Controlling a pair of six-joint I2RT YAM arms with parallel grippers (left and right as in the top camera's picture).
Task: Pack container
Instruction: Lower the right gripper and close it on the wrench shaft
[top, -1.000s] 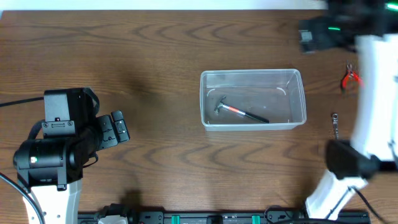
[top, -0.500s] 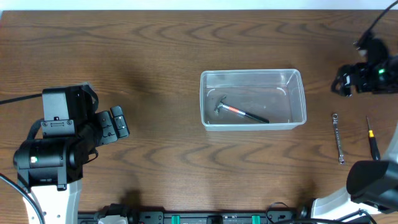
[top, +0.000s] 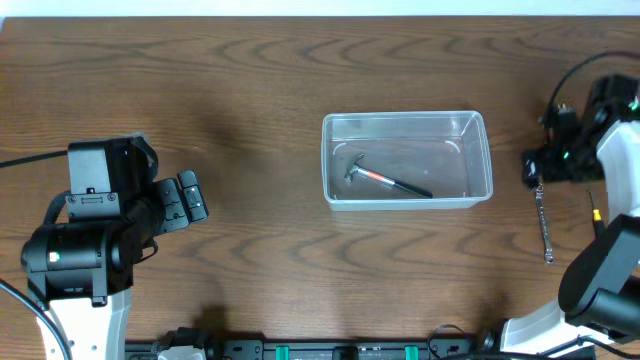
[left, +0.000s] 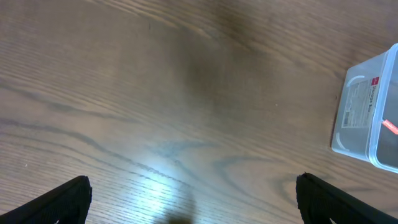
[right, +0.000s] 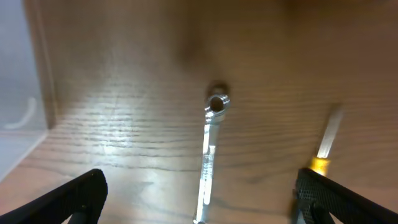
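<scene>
The clear plastic container (top: 405, 160) stands mid-table with a small hammer (top: 385, 179) with a red and black handle lying inside. Its corner shows at the right of the left wrist view (left: 368, 115) and its wall at the left edge of the right wrist view (right: 15, 74). My right gripper (top: 535, 170) is open, hovering above a silver wrench (top: 543, 220) that lies between its fingers in the right wrist view (right: 208, 155). A screwdriver (top: 597, 215) with a yellow collar (right: 323, 146) lies just right of the wrench. My left gripper (top: 185, 203) is open and empty, far left of the container.
The dark wooden table (top: 250, 90) carries nothing else in view. The right arm's white links (top: 610, 270) rise along the right edge. The left arm's base (top: 75, 240) sits at the front left.
My right arm has swung from the far right corner down toward the wrench. The red pliers seen earlier at the right are out of sight now. The left arm has not moved.
</scene>
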